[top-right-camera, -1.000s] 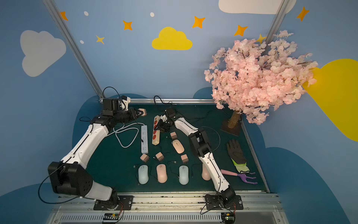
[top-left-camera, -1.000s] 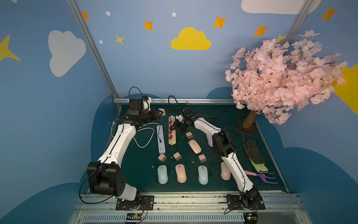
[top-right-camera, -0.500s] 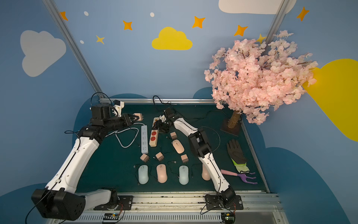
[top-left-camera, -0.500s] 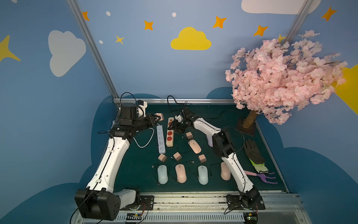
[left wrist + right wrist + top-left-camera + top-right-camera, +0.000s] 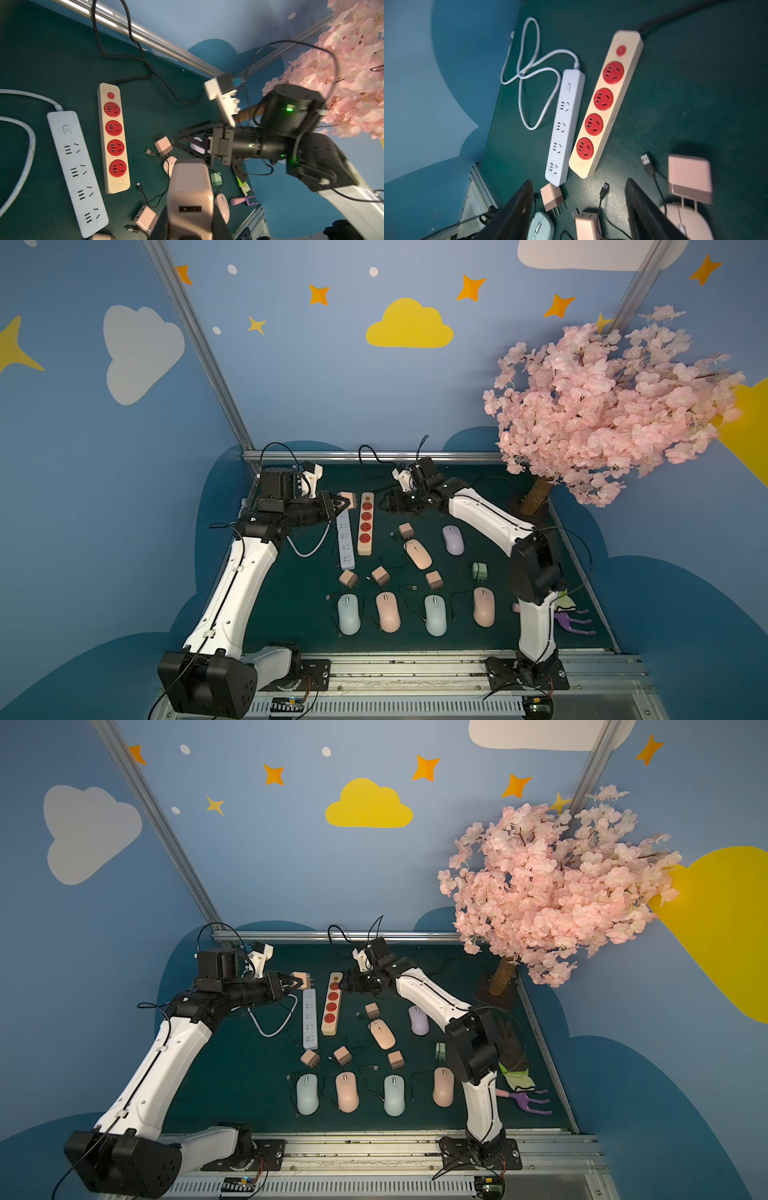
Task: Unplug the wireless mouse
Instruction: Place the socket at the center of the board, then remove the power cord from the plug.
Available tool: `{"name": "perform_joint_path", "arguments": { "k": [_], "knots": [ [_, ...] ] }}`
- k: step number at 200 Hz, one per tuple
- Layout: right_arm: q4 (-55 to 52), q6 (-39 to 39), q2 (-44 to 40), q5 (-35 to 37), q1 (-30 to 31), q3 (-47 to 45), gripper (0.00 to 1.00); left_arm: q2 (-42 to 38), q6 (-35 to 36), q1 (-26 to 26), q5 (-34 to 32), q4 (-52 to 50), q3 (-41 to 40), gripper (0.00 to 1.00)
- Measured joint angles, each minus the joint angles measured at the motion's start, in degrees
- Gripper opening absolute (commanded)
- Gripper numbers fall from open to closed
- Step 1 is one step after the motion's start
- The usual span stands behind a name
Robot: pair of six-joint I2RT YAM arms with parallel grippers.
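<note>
My left gripper [image 5: 343, 502] is shut on a pink charger adapter [image 5: 349, 499], held in the air just beyond the far end of the white power strip [image 5: 345, 543]. In the left wrist view the adapter [image 5: 190, 187] fills the jaws and its USB port is empty. My right gripper [image 5: 388, 504] stands open with nothing in it, right of the beige power strip [image 5: 365, 526] with red sockets, all free. In the right wrist view its fingers [image 5: 517, 209] are spread wide above the mat. Several mice, such as a pink mouse [image 5: 417, 553], lie unplugged; which is the wireless mouse I cannot tell.
More pink adapters [image 5: 348, 578] and a green adapter [image 5: 480, 571] lie among loose USB cables. A row of mice [image 5: 435, 615] runs along the near side. A pink blossom tree [image 5: 536, 493] stands at the back right, with gloves and a purple tool [image 5: 575, 624] beside the right arm.
The right gripper has opened beside the beige strip. The left arm has swung a little higher and nearer, still holding the pink adapter.
</note>
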Motion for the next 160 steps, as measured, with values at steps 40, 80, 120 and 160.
{"name": "perform_joint_path", "arguments": {
  "k": [40, 80, 120, 160],
  "knots": [
    [4.70, -10.45, -17.66, 4.81, 0.66, -14.03, 0.82, 3.10, 2.32, -6.73, 1.70, -1.22, 3.21, 0.04],
    [11.17, -16.50, -28.72, 9.77, 0.55, -25.66, 0.94, 4.61, 3.43, -10.58, 3.41, -2.01, 4.87, 0.04],
    [16.61, -26.21, -39.45, 7.76, 0.46, -33.92, 0.97, 5.57, 3.58, -12.57, 4.90, -3.26, 7.06, 0.04],
    [16.92, -39.80, -42.05, 0.09, 0.52, -34.05, 0.94, 6.34, 3.58, -15.13, 7.10, -3.85, 9.33, 0.04]
  ]
}}
